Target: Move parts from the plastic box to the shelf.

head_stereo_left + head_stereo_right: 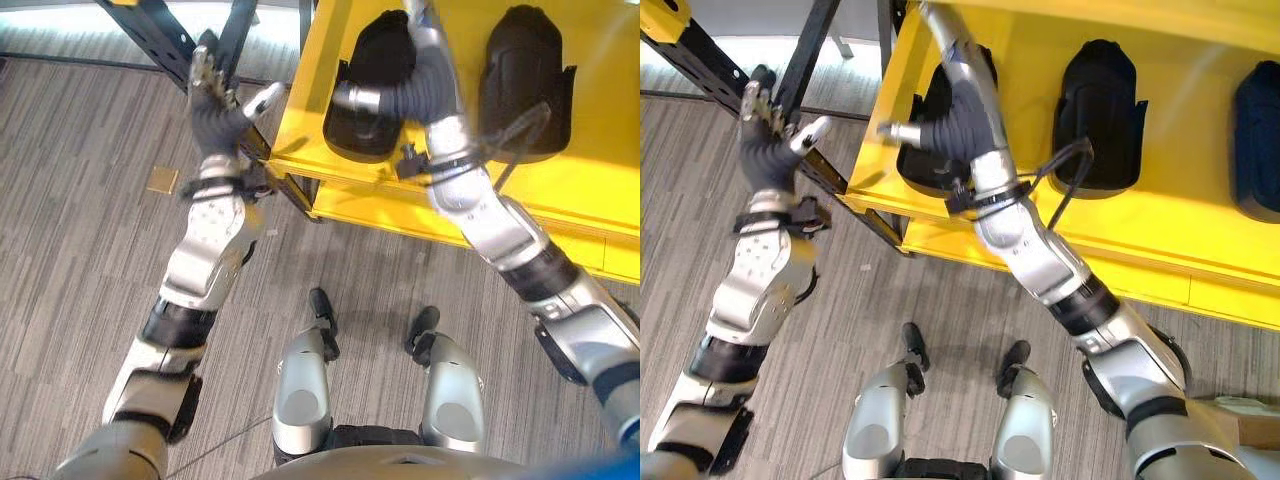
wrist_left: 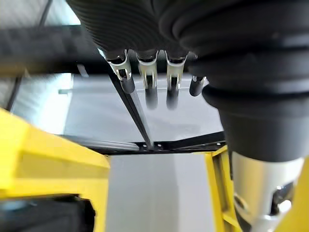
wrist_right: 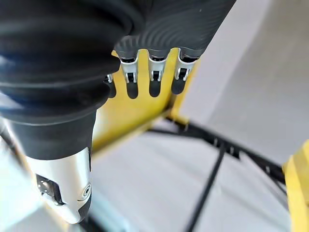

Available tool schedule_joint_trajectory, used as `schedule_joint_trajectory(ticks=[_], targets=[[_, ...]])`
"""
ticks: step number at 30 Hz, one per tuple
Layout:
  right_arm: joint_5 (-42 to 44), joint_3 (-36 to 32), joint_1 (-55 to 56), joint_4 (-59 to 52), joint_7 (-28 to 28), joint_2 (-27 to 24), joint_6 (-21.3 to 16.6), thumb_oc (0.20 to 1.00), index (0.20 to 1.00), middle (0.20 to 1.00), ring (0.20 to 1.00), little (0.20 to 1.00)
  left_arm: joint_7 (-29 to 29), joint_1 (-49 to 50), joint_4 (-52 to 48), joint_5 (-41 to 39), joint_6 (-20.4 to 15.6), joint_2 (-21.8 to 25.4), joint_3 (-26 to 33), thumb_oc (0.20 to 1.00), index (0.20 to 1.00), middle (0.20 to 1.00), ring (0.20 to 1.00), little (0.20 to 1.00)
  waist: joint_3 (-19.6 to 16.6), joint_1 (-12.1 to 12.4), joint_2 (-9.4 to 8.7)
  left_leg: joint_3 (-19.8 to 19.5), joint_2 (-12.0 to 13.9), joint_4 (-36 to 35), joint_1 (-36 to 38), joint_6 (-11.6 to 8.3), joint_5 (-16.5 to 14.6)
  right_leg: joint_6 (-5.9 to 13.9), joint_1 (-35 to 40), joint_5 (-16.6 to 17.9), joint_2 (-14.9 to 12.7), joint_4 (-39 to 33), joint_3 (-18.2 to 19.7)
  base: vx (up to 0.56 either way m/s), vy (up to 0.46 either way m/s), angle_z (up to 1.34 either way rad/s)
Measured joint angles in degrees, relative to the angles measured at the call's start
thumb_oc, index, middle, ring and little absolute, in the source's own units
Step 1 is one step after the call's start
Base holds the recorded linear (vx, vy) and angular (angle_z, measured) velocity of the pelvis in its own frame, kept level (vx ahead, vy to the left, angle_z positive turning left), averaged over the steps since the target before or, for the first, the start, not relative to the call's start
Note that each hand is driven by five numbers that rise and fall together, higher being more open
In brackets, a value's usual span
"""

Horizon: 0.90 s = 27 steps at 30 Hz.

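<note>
While both robot hands hang open-fingered, the right robot hand (image 1: 958, 120) hovers over a black part (image 1: 930, 150) on the yellow shelf (image 1: 1200, 225).

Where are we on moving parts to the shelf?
Done: black parts already lie on the yellow shelf. In hand: nothing. The right hand is raised over the shelf with straight fingers, and the left hand is open beside the shelf corner. Left: I cannot tell; no plastic box is in sight.

We see a bright yellow shelf (image 1: 600, 190) holding black parts (image 1: 1098, 110). The floor (image 1: 80, 230) is grey, streaked with thin lines.
</note>
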Motion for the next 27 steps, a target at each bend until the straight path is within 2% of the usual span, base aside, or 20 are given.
schedule_joint_trajectory(ticks=[4, 6, 8, 11, 15, 20, 22, 27], targets=[[-0.5, -2.3, 12.2, -20.4, 13.0, -4.1, 0.9, 1.0, 1.0, 1.0, 1.0, 1.0, -5.5, 14.3, -7.4, 1.6, -0.8, -0.6, 4.2, 1.0, 1.0, 1.0, 1.0, 1.0, -1.2, -0.2, -0.4, 0.0, -0.3, -2.9, 3.9, 0.36, 0.8, 0.78, 4.7, 0.8, 1.3, -4.0, -1.2, 0.02, -0.057, 0.03], [1.1, -1.4, 16.2, -19.9, 21.3, -5.9, 1.4, 1.0, 1.0, 1.0, 1.0, 1.0, -8.2, 20.0, -6.7, 1.4, -1.8, -0.5, 6.1, 1.0, 1.0, 1.0, 1.0, 1.0, -6.7, 0.5, -1.25, 0.1, -0.3, -3.9, 3.7, 0.06, 0.8, 0.94, 4.9, 0.9, 2.0, -5.8, -1.6, 0.03, -0.049, 0.01], [4.0, -1.7, 19.2, -18.9, 25.3, -7.9, 2.8, 1.0, 1.0, 1.0, 1.0, 1.0, -10.9, 22.4, -6.9, 1.4, -3.8, -0.3, 6.9, 1.0, 1.0, 1.0, 1.0, 1.0, -9.4, 1.1, -1.78, 0.1, -0.5, -4.6, 3.8, -0.1, 0.9, 1.14, 5.2, 1.0, 2.3, -6.8, -1.8, 0.01, -0.01, 0.02], [10.6, -2.4, 23.5, -16.7, 31.4, -8.6, 4.8, 1.0, 1.0, 1.0, 1.0, 1.0, -15.6, 26.2, -6.9, 0.2, -6.1, 0.3, 7.7, 1.0, 1.0, 1.0, 1.0, 1.0, -10.7, 1.7, -2.28, 0.1, -0.6, -4.7, 5.2, -0.44, 0.6, 1.43, 7.3, 1.1, 2.7, -8.0, -2.2, 0.01, -0.02, 0.04], [10.5, -0.9, 26.5, -16.6, 36.5, -8.6, 5.2, 1.0, 1.0, 1.0, 1.0, 1.0, -18.0, 29.4, -6.6, -1.5, -6.1, 0.3, 7.4, 1.0, 1.0, 1.0, 1.0, 1.0, -10.8, 2.1, -2.47, 0.2, -0.5, -4.7, 5.7, -1.0, 0.0, 1.82, 7.7, 1.2, 2.8, -9.0, -1.7, 0.04, -0.009, -0.05], [10.7, 3.8, 23.9, -15.0, 42.5, -10.3, 5.1, 1.0, 1.0, 1.0, 1.0, 1.0, -18.2, 29.5, -6.2, -3.8, -6.2, 2.6, 6.5, 1.0, 1.0, 1.0, 1.0, 1.0, -11.0, 3.1, -2.54, 0.8, -0.4, -4.5, 5.6, -1.01, -0.1, 1.9, 7.6, 1.9, 3.0, -9.7, -1.2, -0.03, -0.021, -0.06], [11.1, 6.0, 23.5, -13.6, 46.0, -10.1, 5.0, 1.0, 1.0, 1.0, 1.0, 1.0, -18.2, 29.5, -5.9, -4.2, -6.3, 2.7, 6.3, 1.0, 1.0, 1.0, 1.0, 1.0, -11.0, 3.5, -2.54, 0.9, -0.2, -4.5, 5.5, -1.0, -0.1, 1.99, 7.6, 2.1, 3.0, -10.0, -1.2, -0.04, -0.027, 0.0], [10.3, 10.3, 21.1, -9.5, 50.6, -9.9, 5.7, 1.0, 1.0, 1.0, 1.0, 1.0, -18.3, 29.3, -3.7, -5.0, -6.9, 2.8, 4.9, 1.0, 1.0, 1.0, 1.0, 1.0, -10.9, 4.2, -2.6, 1.2, -0.1, -4.5, 5.1, -0.69, 0.1, 1.55, 7.5, 2.7, 3.2, -10.6, -1.3, -0.04, -0.022, -0.01]])
